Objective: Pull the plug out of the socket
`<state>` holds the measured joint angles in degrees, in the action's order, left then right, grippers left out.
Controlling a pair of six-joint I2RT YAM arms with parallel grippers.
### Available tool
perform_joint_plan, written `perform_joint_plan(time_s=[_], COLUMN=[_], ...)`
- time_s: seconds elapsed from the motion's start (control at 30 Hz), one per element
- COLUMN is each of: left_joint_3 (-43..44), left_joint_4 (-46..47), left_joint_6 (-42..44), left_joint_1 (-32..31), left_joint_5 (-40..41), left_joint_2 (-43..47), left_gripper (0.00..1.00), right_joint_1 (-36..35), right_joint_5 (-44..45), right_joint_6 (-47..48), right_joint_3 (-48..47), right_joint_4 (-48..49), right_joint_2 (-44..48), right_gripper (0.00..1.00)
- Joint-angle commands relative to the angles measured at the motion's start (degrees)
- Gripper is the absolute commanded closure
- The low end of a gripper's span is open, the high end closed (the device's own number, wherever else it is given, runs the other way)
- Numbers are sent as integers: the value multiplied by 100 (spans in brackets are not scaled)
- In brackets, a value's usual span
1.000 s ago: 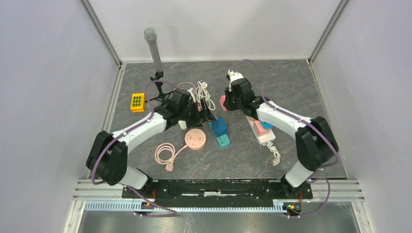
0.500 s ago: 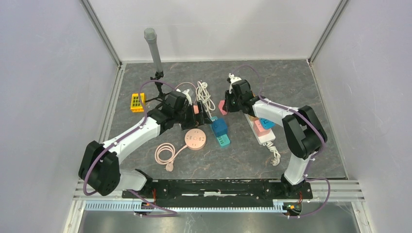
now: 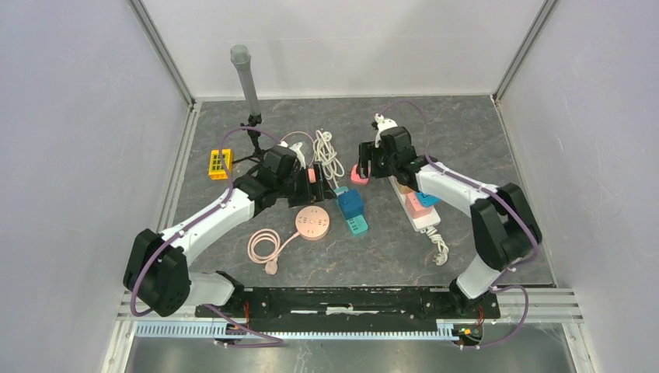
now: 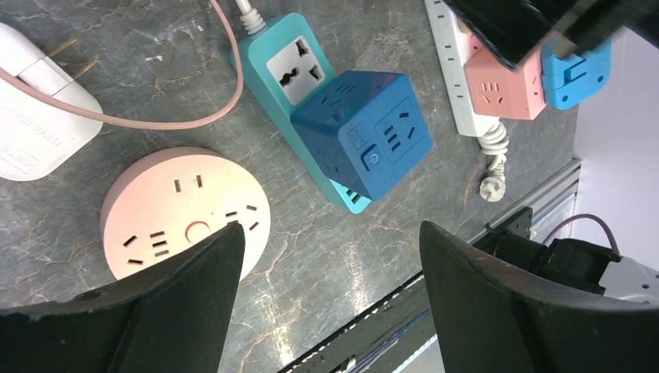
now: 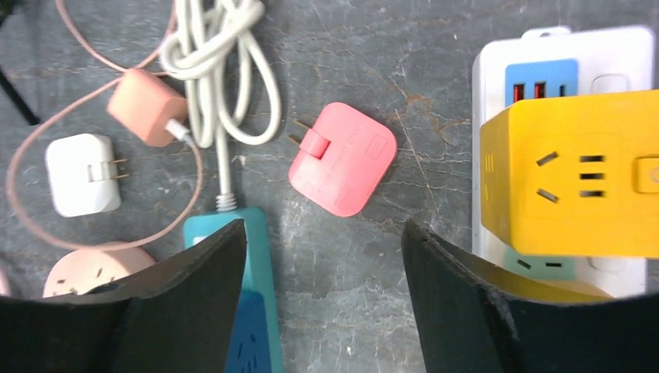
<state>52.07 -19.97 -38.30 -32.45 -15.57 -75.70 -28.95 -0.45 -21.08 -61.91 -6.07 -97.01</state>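
Observation:
A pink plug (image 5: 342,159) lies flat on the table, its prongs bare and pointing left, apart from every socket. In the top view the pink plug (image 3: 358,176) sits just under my right gripper (image 3: 363,166). My right gripper (image 5: 325,227) is open and empty, its fingers (image 5: 194,295) hanging just short of the plug. The white power strip (image 5: 559,47) lies to the right with a yellow cube adapter (image 5: 575,171) on it. My left gripper (image 4: 330,233) is open and empty above the table, between a round pink socket (image 4: 183,214) and a teal strip carrying a blue cube (image 4: 361,132).
A white adapter (image 5: 81,175), a small pink charger (image 5: 144,105) and a coiled white cable (image 5: 221,70) lie left of the plug. The white strip (image 3: 420,217) holds pink (image 4: 505,85) and blue (image 4: 575,66) cubes. A tripod post (image 3: 247,81) and yellow block (image 3: 220,163) stand at back left.
My right gripper was shut on the pink plug; it has opened and the plug now rests on the table. The left arm shifted slightly and stays open.

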Motion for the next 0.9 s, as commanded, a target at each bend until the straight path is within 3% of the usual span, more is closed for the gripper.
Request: perform_joint_plan(time_s=[0.0, 0.2, 0.33, 0.57, 0.73, 0.87], left_joint_3=[-34, -175, -206, -294, -295, -228], left_joint_4=[-25, 25, 73, 262, 408, 593], left_joint_6=[87, -475, -766, -942, -892, -867], left_joint_1=[5, 9, 10, 18, 21, 19], left_joint_5=[473, 953, 1051, 1252, 1029, 776], left_joint_2=[212, 89, -187, -270, -404, -618], left_gripper=[14, 19, 18, 17, 17, 17], right_joint_1=[-215, -972, -1607, -1986, -2001, -2001], right_joint_5=[-224, 122, 1104, 1765, 1522, 1159], right_joint_6=[341, 710, 865, 846, 880, 790], right_joint_3=[296, 522, 518, 674, 613, 566], right_joint_4=[382, 110, -389, -633, -591, -584], right_joint_2=[885, 1457, 1443, 1209, 921, 734], right_gripper=[20, 9, 6, 3, 3, 10])
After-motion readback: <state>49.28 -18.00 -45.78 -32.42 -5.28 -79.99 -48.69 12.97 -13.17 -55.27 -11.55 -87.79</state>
